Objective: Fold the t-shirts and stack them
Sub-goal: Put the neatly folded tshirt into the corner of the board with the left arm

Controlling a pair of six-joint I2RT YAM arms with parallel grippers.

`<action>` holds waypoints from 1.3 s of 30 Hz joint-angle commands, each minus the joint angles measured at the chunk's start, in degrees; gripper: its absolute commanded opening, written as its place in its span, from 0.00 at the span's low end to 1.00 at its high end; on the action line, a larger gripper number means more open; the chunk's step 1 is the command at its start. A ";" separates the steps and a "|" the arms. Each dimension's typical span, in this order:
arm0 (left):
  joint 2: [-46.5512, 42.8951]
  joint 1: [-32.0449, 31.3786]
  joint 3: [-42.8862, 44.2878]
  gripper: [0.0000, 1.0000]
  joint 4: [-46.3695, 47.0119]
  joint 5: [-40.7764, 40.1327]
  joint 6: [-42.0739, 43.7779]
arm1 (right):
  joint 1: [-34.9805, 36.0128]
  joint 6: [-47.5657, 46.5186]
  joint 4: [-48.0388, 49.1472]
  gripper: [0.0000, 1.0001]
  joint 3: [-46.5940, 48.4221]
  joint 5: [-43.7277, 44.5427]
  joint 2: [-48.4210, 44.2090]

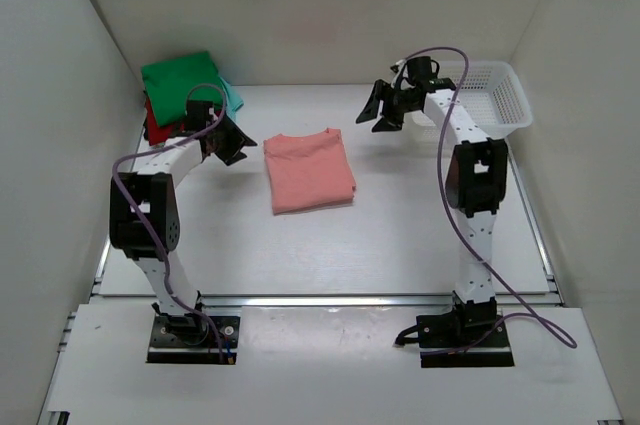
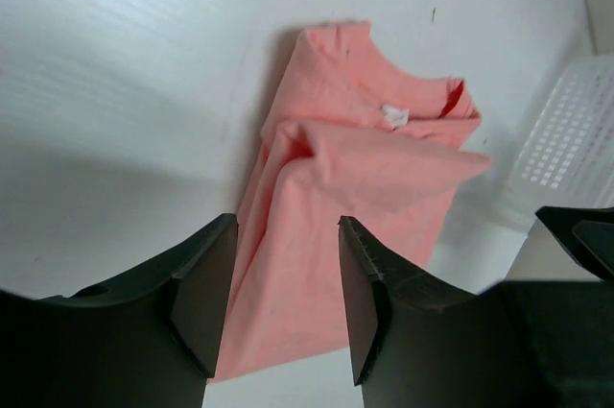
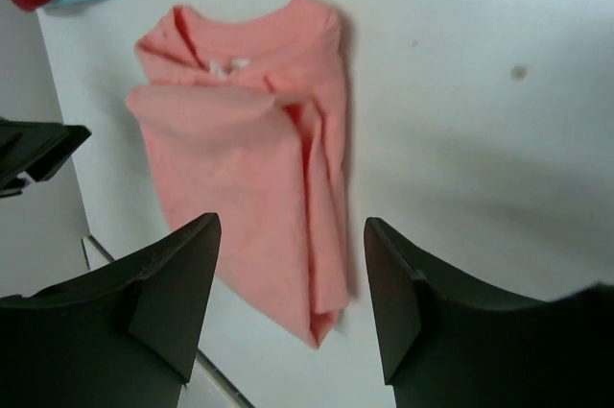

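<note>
One salmon-pink t-shirt (image 1: 308,172) lies folded. Left of it and farther back sit three more in one pile: green t-shirt (image 1: 182,80), red t-shirt (image 1: 158,127), teal t-shirt (image 1: 232,97). One basket (image 1: 500,95) stands to its right. Flanking it, the left gripper (image 1: 232,145) and right gripper (image 1: 385,108) are both spread apart and empty.

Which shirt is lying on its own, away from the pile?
The salmon-pink t-shirt, folded alone in the middle of the table. The green t-shirt, red t-shirt and light teal t-shirt are piled together in the far left corner.
</note>
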 commanded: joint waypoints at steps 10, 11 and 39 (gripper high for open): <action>-3.86 -8.79 -9.47 0.65 3.55 -8.40 9.62 | -0.32 -2.28 9.00 0.49 -21.74 -0.66 -26.33; -2.28 -9.40 -7.37 0.67 2.58 -9.20 9.80 | -0.23 -2.19 8.65 0.49 -22.18 -0.31 -26.96; 13.92 -14.07 25.49 0.00 -29.94 -21.40 27.28 | -10.23 1.15 10.14 0.45 -28.07 -7.34 -40.67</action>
